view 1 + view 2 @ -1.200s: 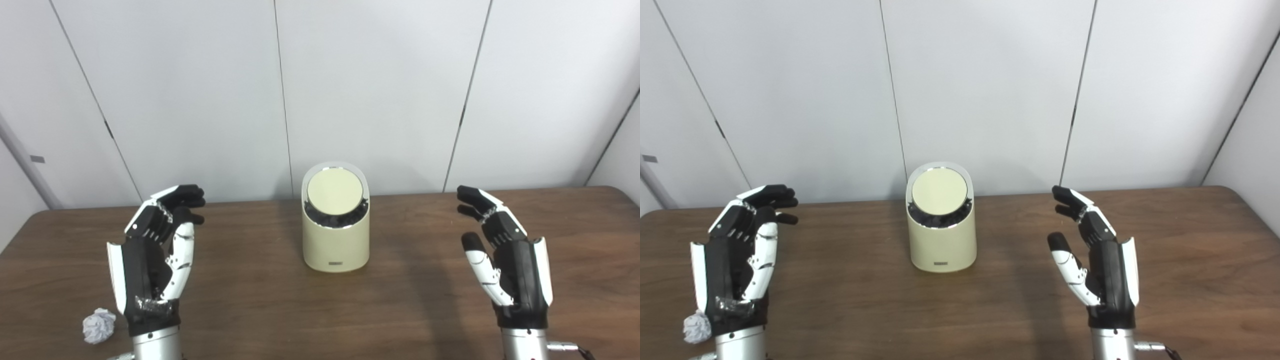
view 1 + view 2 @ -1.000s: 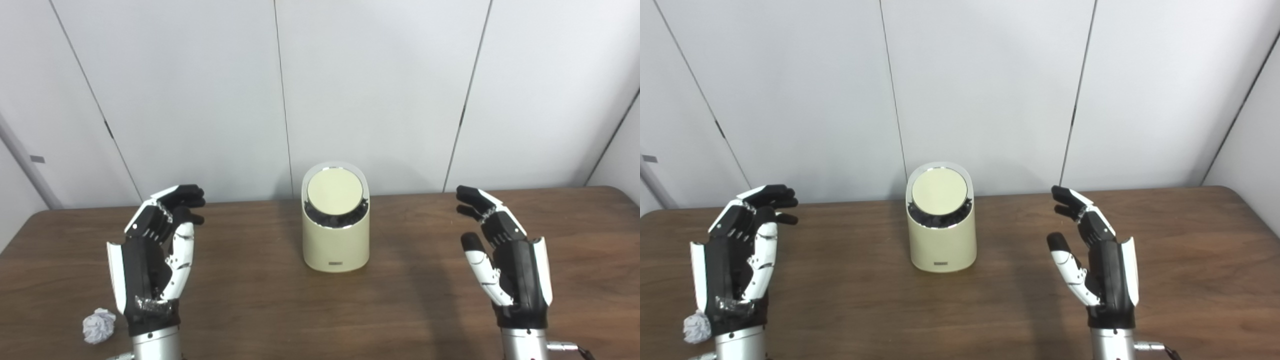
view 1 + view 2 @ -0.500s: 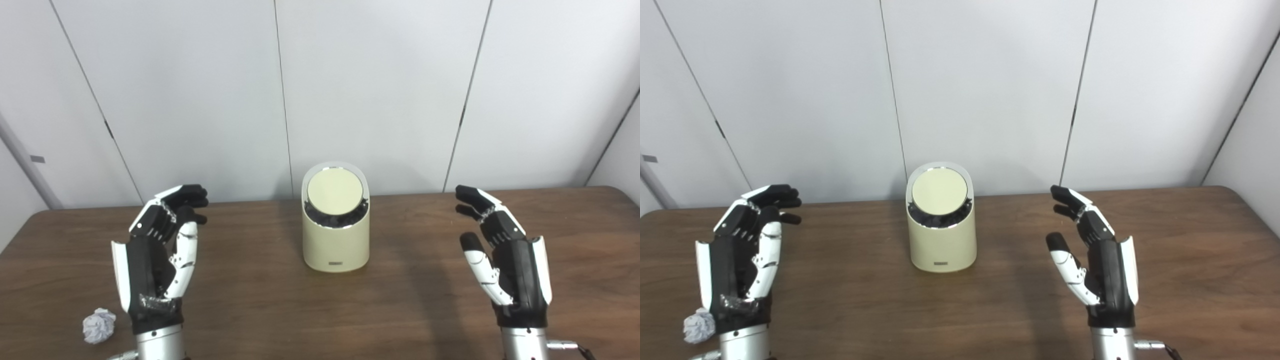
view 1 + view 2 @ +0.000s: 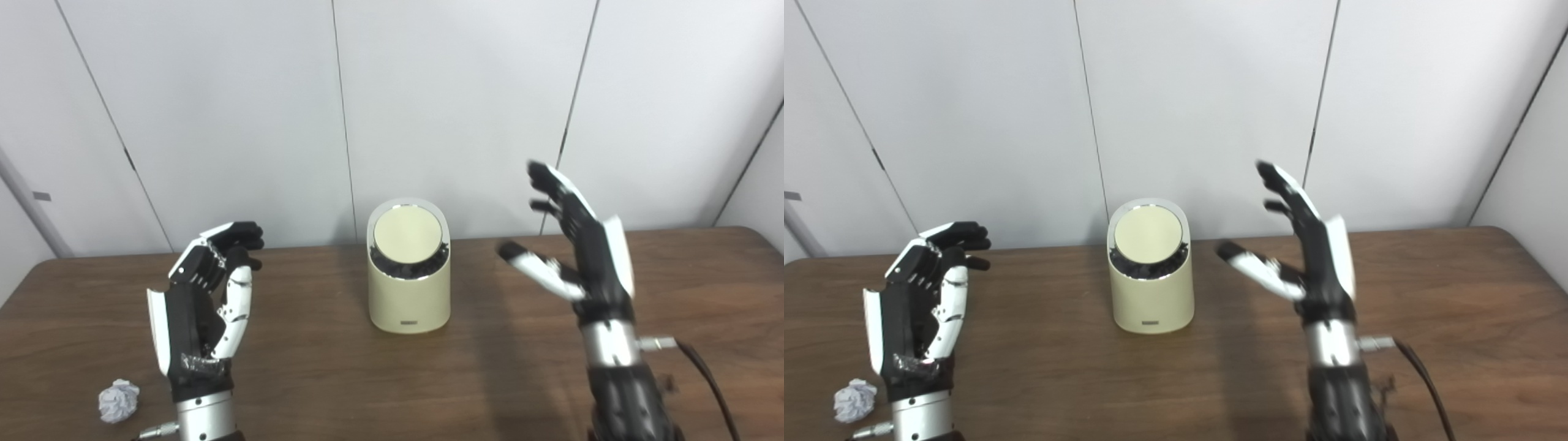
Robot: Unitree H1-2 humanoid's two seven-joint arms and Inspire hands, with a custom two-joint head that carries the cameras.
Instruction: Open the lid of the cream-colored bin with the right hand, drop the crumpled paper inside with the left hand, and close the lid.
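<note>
We hold our right hand (image 4: 588,251) raised beside the cream-colored bin (image 4: 408,288), fingers spread, empty; our left hand (image 4: 199,309) is loosely curled, grasping nothing, crumpled paper (image 4: 117,400) untouched.

The right hand (image 4: 585,257) is smeared by motion blur, so its fingers (image 4: 1280,184) have soft, doubled edges. Both forearms are cut off by the bottom edge. The label (image 4: 409,323) low on the bin (image 4: 408,294) is too small to read. What lies dark under the lid (image 4: 407,234) cannot be made out
</note>
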